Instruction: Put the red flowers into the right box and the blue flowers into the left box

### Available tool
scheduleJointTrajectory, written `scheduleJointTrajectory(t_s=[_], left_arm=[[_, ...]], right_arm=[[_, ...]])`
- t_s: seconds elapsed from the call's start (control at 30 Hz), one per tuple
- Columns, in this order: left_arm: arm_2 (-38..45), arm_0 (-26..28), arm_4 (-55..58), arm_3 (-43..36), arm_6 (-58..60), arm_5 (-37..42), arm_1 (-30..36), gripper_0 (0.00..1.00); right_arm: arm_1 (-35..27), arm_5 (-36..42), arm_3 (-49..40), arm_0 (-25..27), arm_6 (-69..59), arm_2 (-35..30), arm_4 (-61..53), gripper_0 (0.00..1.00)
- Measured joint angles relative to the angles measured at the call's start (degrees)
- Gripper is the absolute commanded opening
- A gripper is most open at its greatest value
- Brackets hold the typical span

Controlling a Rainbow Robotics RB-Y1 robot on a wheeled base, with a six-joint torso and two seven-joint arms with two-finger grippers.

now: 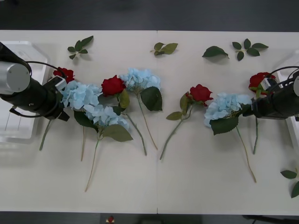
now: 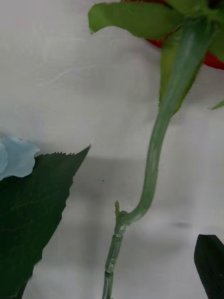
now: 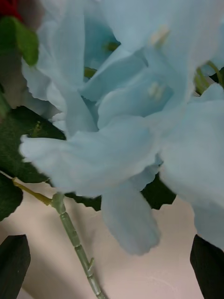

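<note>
The left claw is hovering wide over a blue flower near the worktop's left edge; its stem is risking slipping. The right claw is wide open.

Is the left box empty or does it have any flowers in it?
Empty as far as visible: the left box shows bare ridges; the left arm covers part, and every blue flower lies on the table.

We've got a green rose stem running up over the white table, bending partway, red petals at the far end. Beside it, a big dark leaf with a bit of pale blue flower. One black fingertip pokes in at the corner.
</note>
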Motion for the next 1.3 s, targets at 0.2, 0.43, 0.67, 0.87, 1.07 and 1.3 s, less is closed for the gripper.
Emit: scheduleJointTrajectory(t_s=[0.2,0.43,0.67,0.87,1.07,1.3], left_arm=[[0.0,0.0,0.0,1.7,0.0,-0.6,-1.8,1.0],[0.0,0.0,-0.1,1.7,0.1,-0.8,-1.8,1.0],[-1.7,0.0,-0.1,1.7,0.6,-2.3,-1.8,1.0],[-1.9,0.0,-0.1,3.0,0.8,-2.3,-2.0,0.99],[-1.9,0.0,-0.6,3.6,0.8,-2.3,-2.8,0.15],[-1.9,0.0,-0.7,3.6,0.8,-2.3,-2.8,0.0]], right_arm=[[0.4,0.0,0.0,0.0,0.0,0.0,0.7,1.0],[0.4,-0.9,0.0,0.0,0.0,0.0,1.7,0.83],[0.4,-0.9,0.0,0.0,0.0,0.0,1.8,0.35],[0.4,-1.0,0.0,0.0,0.0,0.0,1.8,0.14],[0.4,-1.8,0.0,0.0,0.0,0.0,1.9,0.0],[0.4,-3.2,0.0,0.0,0.0,0.0,2.5,0.0]])
